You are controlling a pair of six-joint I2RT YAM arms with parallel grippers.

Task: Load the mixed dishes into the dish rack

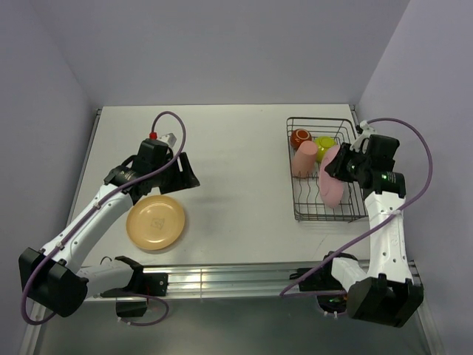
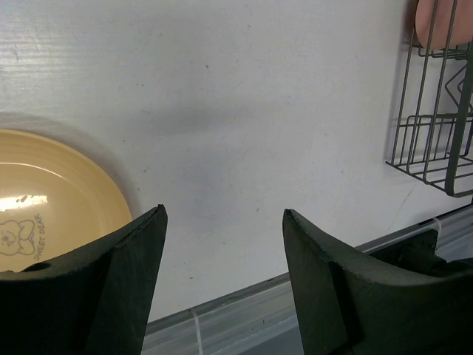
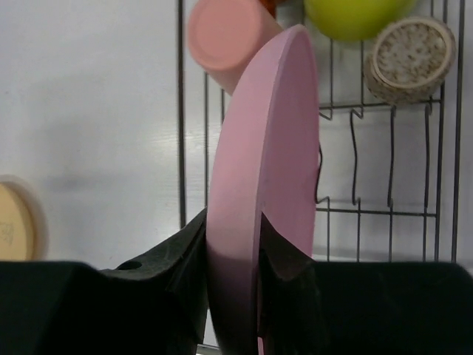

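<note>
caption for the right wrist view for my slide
Right fingers grip the pink plate on edge at the dish rack, with salmon tumbler, lime-green bowl and grey-beige cup beyond.

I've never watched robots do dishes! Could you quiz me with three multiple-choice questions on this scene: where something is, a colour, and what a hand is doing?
1. The orange plate lies: A in a sink; B on the table; C on a shelf.
2. The bowl is: A blue; B white; C lime green.
3. The left hand is: A open and empty; B shut on a fork; C shut on a spoon.

Answers:
1 B: it rests flat on the tabletop in the top view.
2 C: the right wrist view shows its lime-green side.
3 A: its jaws stand apart with only bare table between them.
</note>
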